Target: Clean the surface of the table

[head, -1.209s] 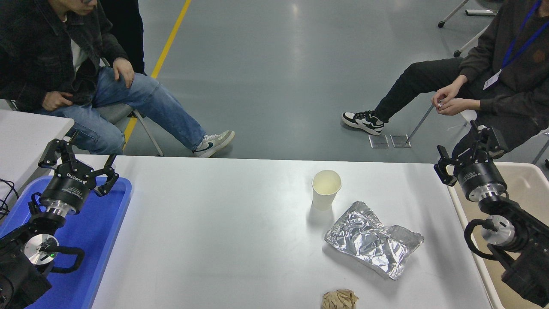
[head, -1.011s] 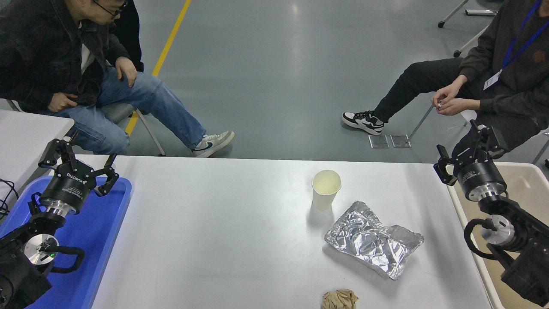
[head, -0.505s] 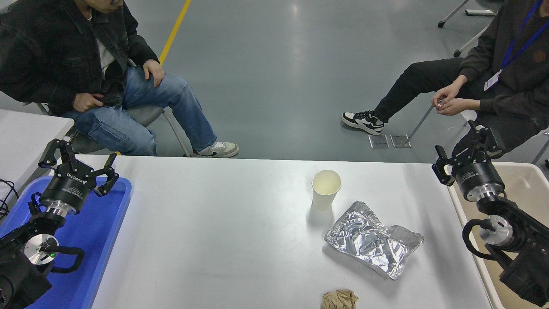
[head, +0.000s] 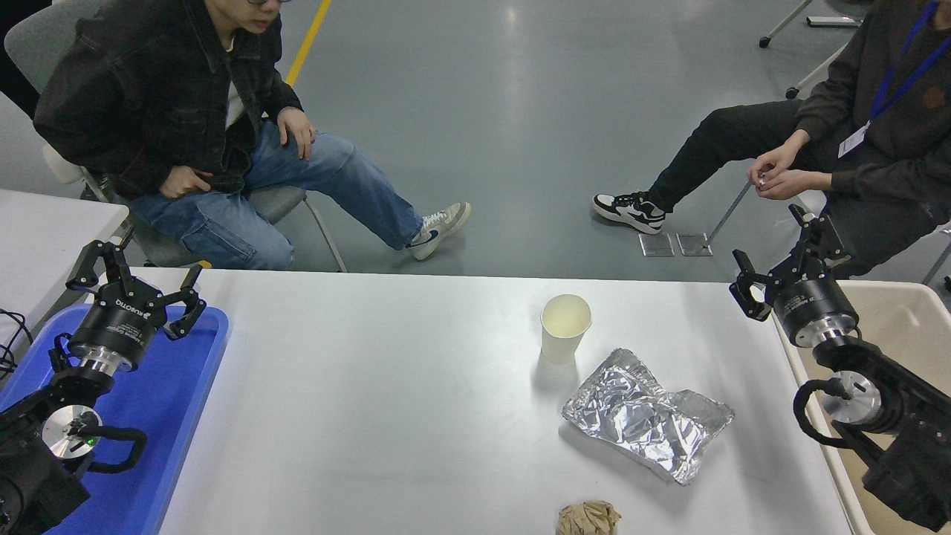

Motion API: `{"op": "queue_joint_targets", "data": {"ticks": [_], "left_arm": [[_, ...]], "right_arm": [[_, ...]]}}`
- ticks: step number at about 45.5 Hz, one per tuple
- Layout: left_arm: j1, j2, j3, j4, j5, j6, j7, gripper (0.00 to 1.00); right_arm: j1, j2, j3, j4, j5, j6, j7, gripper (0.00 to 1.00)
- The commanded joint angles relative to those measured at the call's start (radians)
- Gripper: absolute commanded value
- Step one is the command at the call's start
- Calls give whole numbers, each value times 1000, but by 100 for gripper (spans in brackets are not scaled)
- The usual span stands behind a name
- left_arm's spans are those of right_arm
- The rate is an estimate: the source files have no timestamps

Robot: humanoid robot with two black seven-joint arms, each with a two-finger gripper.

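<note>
Table surface [head: 371, 416] spreads wide across the middle, bearing an upright paper cup [head: 565, 327], a crumpled silver foil bag [head: 645, 422] just beside it to the near right, and a brown paper wad [head: 588, 519] at the near edge. Right gripper [head: 776, 256] hangs over the far right corner, fingers spread and empty, beside a beige bin [head: 903, 319]. Left gripper [head: 137, 279] is parked, fingers spread, over a blue tray [head: 178, 401].

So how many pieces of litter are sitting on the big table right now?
3: a paper cup right of centre, crumpled foil just nearer and right of it, and a brown paper wad at the near edge, partly cut off.
</note>
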Motion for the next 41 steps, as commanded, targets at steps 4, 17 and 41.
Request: {"op": "queue_joint_targets", "data": {"ticks": [4,17,41], "left_arm": [[0,0,0,0,0,0,0,100],[0,0,0,0,0,-2,0,100],[0,0,0,0,-1,-2,0,100]], "right_arm": [[-21,-221,-142,221,-9,11,-109,100],[-7,-433,-314,467,-70,38,-156,100],[-4,-626,-378,892,-500,61,-174,100]]}}
